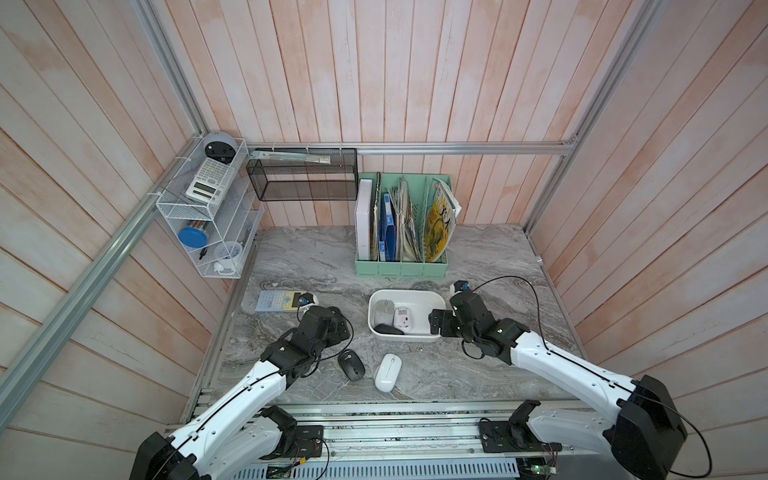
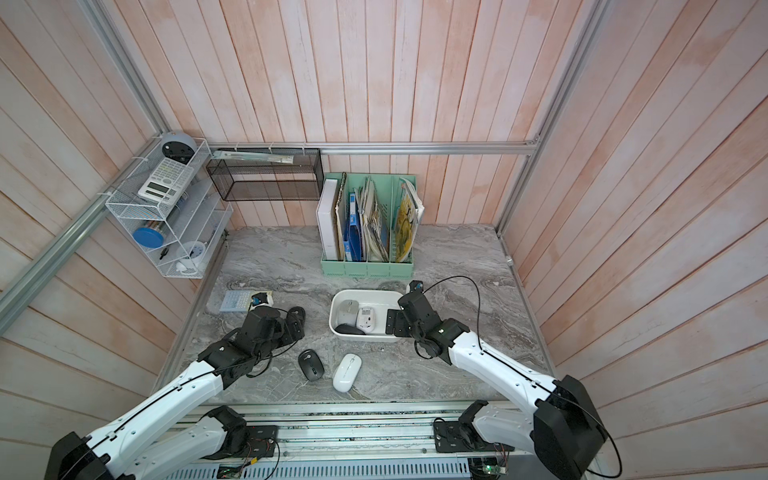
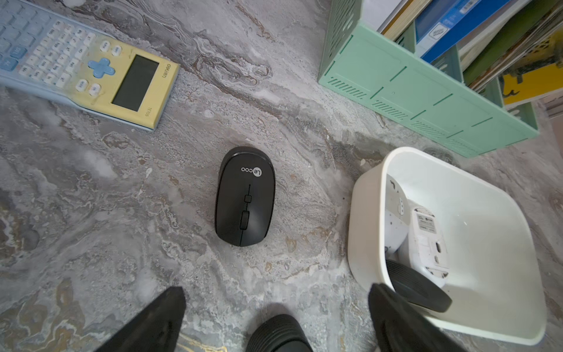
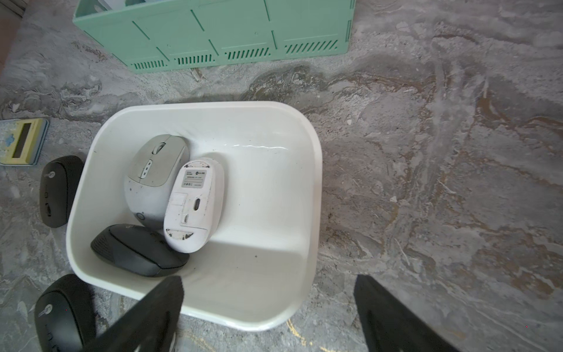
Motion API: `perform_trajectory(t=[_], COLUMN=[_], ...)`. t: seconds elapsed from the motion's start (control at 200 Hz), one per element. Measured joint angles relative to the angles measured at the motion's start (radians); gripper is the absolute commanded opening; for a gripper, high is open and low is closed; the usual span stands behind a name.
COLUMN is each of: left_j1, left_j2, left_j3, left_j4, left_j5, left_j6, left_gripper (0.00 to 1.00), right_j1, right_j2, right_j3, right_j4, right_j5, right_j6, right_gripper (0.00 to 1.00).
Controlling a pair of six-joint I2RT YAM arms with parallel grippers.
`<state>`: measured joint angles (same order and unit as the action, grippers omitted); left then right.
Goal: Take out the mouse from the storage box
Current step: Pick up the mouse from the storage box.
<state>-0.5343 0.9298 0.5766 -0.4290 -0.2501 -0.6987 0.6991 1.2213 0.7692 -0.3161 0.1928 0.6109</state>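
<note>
The white storage box (image 1: 405, 337) (image 4: 274, 183) sits mid-table and holds three mice. They are a grey mouse (image 4: 152, 173), a white one (image 4: 193, 207) lying belly-up, and a black one (image 4: 137, 250). On the table left of the box lies a black mouse (image 3: 245, 196), just ahead of my open, empty left gripper (image 3: 275, 288) (image 1: 338, 327). A ribbed black shape (image 3: 277, 332) shows low between its fingers; what it is I cannot tell. My right gripper (image 4: 269, 278) (image 1: 435, 322) stands open and empty, straddling the box's near right corner.
Another black mouse (image 1: 351, 365) and a white mouse (image 1: 387, 372) lie on the table nearer the front edge. A blue-and-yellow calculator (image 1: 278, 300) lies at the left. A mint-green file holder (image 1: 401, 266) stands behind the box. A black mesh basket (image 1: 303, 174) and a white wire rack (image 1: 208, 216) hang on the walls.
</note>
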Motion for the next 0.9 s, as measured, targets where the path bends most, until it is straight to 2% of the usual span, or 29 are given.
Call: perform_trajectory(t=[0.235, 0.535, 0.9], left_j1=[0.004, 0.004, 0.004], left_j2=[-0.103, -0.240, -0.251], left_j3=[-0.083, -0.087, -0.087], left_j4=[0.046, 0.050, 0.040], left_j5=[0.016, -0.002, -0.019], left_j6=[0.052, 0.086, 0.094], left_gripper=[1.00, 1.00, 1.00], right_j1=[0.034, 0.053, 0.053], right_j2=[0.185, 0.428, 0.613], right_j3=[0.126, 0.288, 0.479], right_j4=[0.002, -0.002, -0.128], right_j5=[-0.014, -0.067, -0.158], right_j6=[0.002, 0.003, -0.013], right_gripper=[0.95, 0.94, 0.87])
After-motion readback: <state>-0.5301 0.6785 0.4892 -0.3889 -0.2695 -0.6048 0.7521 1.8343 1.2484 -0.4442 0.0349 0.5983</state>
